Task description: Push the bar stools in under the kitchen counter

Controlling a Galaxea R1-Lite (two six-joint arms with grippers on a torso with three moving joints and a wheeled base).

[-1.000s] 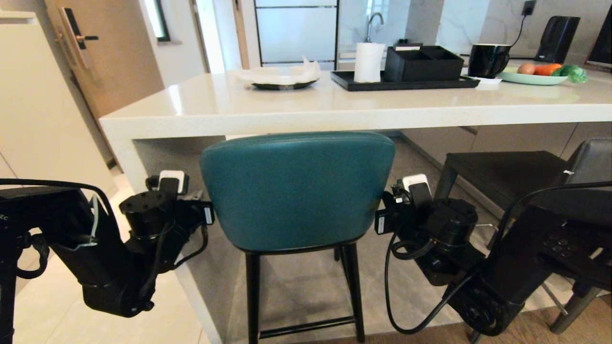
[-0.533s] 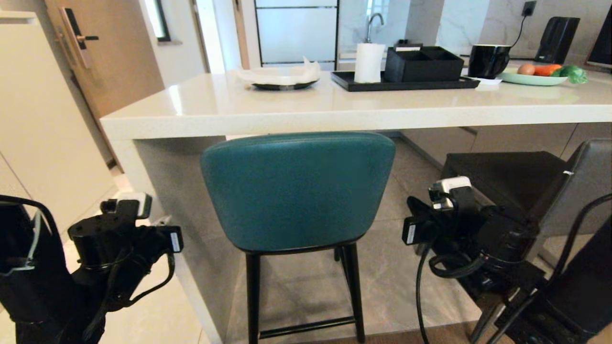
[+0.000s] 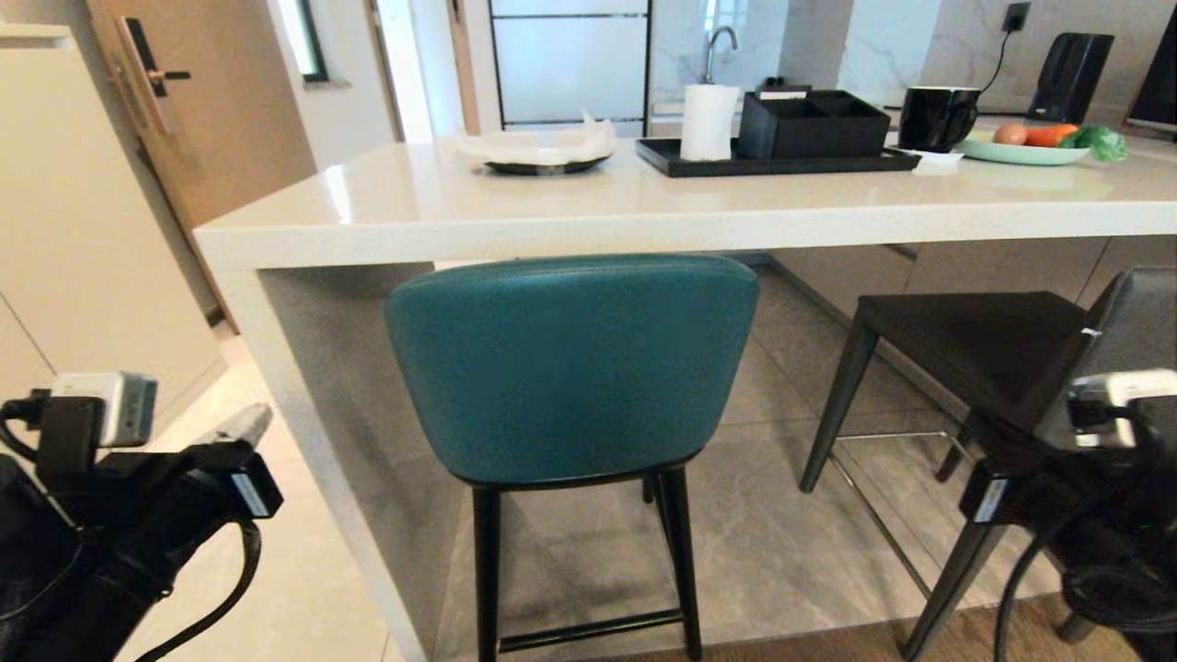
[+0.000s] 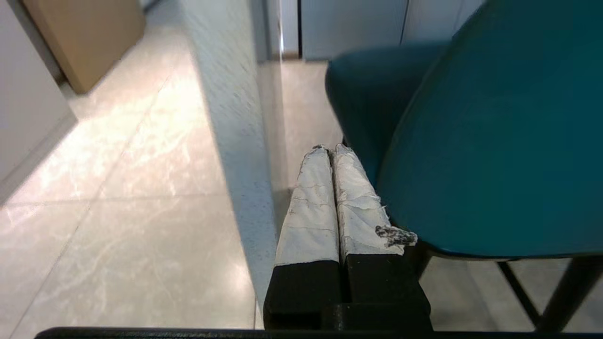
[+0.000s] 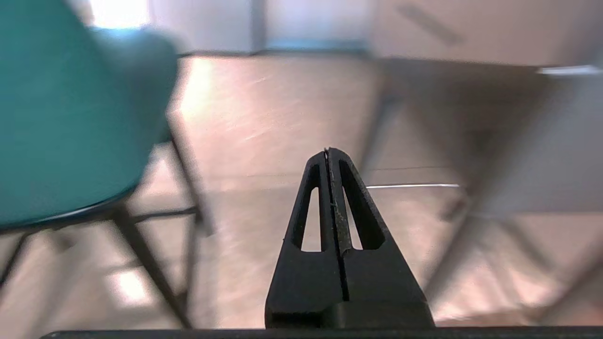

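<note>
The teal bar stool (image 3: 570, 368) stands in front of me with the top of its back just below the front edge of the off-white kitchen counter (image 3: 644, 207). To its right is the dark grey bar stool (image 3: 975, 336), turned at an angle, its seat partly under the slab. My left gripper (image 3: 241, 425) is low at the left, shut and empty, beside the counter's side panel (image 4: 231, 117) and apart from the teal back (image 4: 494, 141). My right gripper (image 5: 327, 151) is shut and empty, between the teal stool (image 5: 70, 117) and the grey stool (image 5: 471, 117). In the head view its wrist (image 3: 1094, 460) overlaps the grey stool.
On the counter are a black tray (image 3: 777, 164) with a paper roll (image 3: 709, 120) and organiser, a dark plate (image 3: 544, 164), a black mug (image 3: 938, 115) and a green plate of vegetables (image 3: 1030, 149). A wooden door (image 3: 193, 101) and a pale cabinet (image 3: 74, 202) are at the left.
Both arms have drawn back and up from the teal stool's sides toward the lower corners of the head view. The stools and the counter have not moved. Both grippers stay shut.
</note>
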